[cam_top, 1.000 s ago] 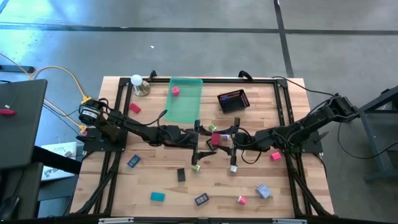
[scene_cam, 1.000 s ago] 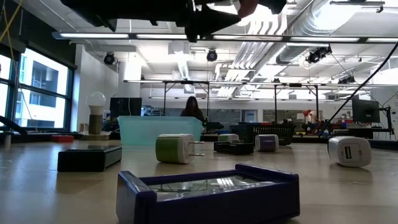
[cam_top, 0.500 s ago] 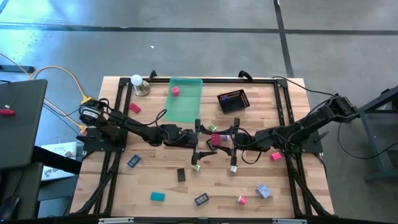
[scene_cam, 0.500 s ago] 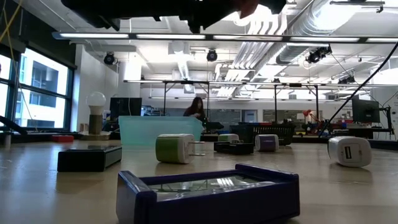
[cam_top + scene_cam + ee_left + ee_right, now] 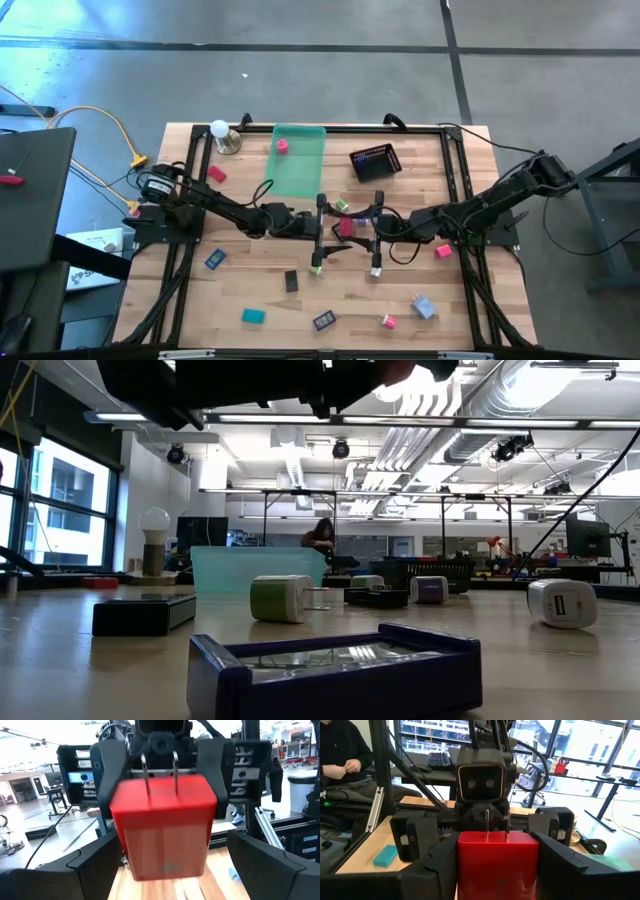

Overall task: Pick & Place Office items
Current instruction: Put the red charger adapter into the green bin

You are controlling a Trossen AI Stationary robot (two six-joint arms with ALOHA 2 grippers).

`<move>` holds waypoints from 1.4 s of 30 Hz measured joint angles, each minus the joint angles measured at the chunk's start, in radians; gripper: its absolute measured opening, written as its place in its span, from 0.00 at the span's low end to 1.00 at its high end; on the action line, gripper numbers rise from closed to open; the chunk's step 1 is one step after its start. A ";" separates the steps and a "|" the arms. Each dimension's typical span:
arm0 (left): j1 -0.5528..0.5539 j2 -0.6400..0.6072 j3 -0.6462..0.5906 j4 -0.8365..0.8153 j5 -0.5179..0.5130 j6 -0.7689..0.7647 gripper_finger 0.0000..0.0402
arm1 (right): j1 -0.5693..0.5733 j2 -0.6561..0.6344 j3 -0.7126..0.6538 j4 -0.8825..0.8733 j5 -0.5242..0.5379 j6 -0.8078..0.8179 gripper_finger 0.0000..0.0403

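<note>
So the left gripper [image 5: 322, 226] is stretched out to mid-table with its fingers spread wide, one on each side of the red plug block [image 5: 346, 226] but not touching it from what I can see. That red block [image 5: 497, 862] sits clamped between the right gripper [image 5: 364, 226] fingers, prongs pointing upward, up off the wood. Both arms meet nose to nose just in front of the green tray [image 5: 298, 160], which has a pink piece [image 5: 282, 146] in it. The black mesh basket [image 5: 375, 162] is right of the tray. Other bits lie scattered nearer the front edge: a teal block [image 5: 253, 316], a black one [image 5: 291, 281], a lavender one [image 5: 423, 307].
</note>
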 joint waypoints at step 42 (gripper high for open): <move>-0.289 -0.013 0.000 -0.283 -0.567 0.809 0.86 | -0.027 -0.025 0.001 -0.280 -0.139 0.368 0.49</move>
